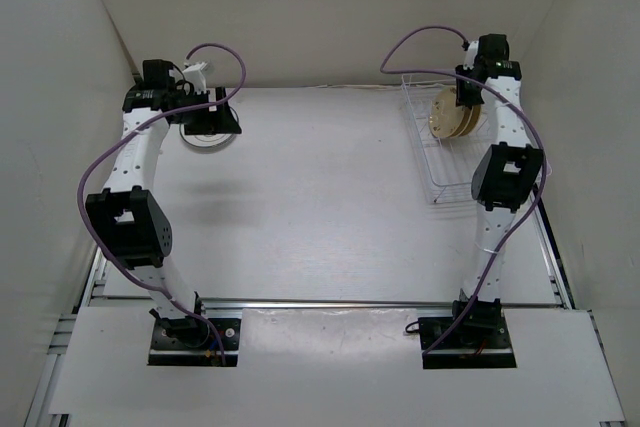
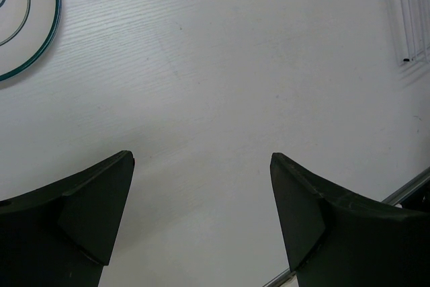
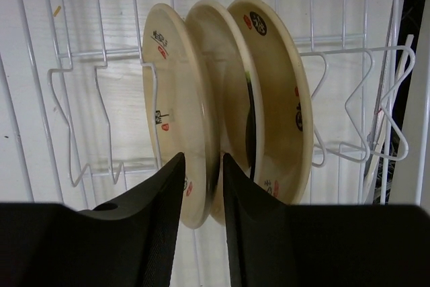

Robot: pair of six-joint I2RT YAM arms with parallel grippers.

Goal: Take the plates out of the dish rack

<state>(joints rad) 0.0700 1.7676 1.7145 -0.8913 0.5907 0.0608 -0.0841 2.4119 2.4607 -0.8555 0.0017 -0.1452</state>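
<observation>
Three tan plates stand on edge, side by side, in the slots of the white wire dish rack (image 3: 101,52), which sits at the far right of the tabletop (image 1: 330,177). In the right wrist view they carry small red and dark marks on their faces. The right arm reaches out over the rack, and the right gripper (image 3: 201,159) comes at the plates from the near side. Its two dark fingers are drawn close together, one on each side of the lower rim of the left plate (image 3: 171,85), and they appear to pinch that rim between them. The middle plate (image 3: 215,65) stands just beside the held one, and the right plate (image 3: 279,85) leans next to it, its face toward the camera. All three plates rest in the rack.

The fourth plate, the ringed plate (image 1: 205,139), lies flat on the tabletop at the far left, well apart from the rack. It is white with thin dark rings. The left gripper (image 2: 201,159) hangs just beside it, above bare tabletop, with its fingers spread wide and nothing between them. In the left wrist view only an arc of the ringed plate shows in the upper left corner, and a bit of the rack's wire shows at the upper right edge
</observation>
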